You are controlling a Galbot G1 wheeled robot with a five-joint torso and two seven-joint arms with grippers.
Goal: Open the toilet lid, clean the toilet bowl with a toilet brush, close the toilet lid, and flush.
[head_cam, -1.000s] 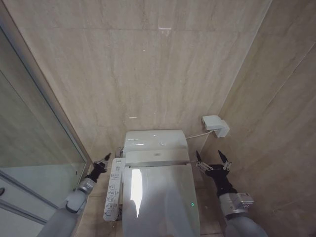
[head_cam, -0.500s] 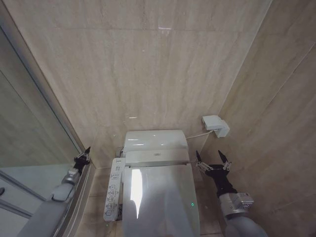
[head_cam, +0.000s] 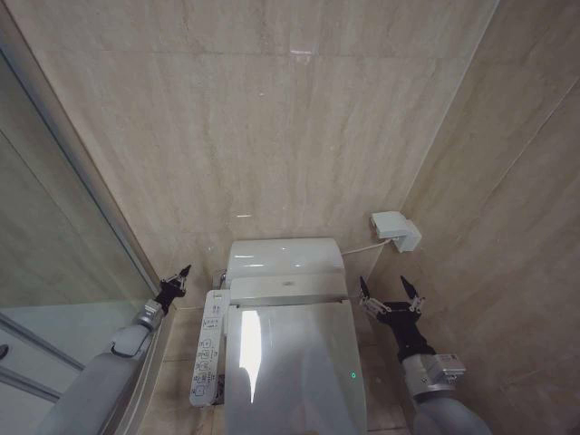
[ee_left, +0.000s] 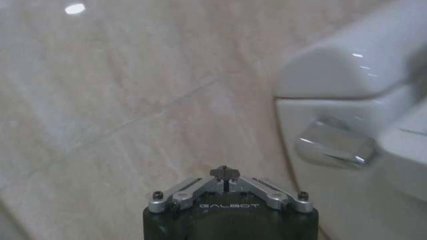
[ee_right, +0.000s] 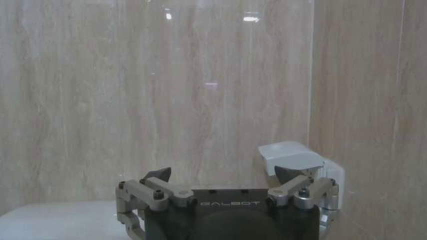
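Left fingers (head_cam: 178, 279) apparently closed beside toilet lid (head_cam: 292, 362).

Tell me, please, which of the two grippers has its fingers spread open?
The right gripper, beside the toilet lid: its two fingers stand wide apart. The left gripper, near the flush lever, has its fingers closed to a point.

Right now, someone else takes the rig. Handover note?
Left end effector: shut, empty, in the air on the toilet's left, pointing toward the chrome flush lever on the side of the tank, not touching it.
Right end effector: open, empty, parked in the air on the toilet's right, below the white wall box.
Toilet lid: down, shut over the bowl.
Control panel sits along the lid's left side.
Done: lid is closed. Whether the bowl has been brushed cannot be told.
Left: press the lever to flush.
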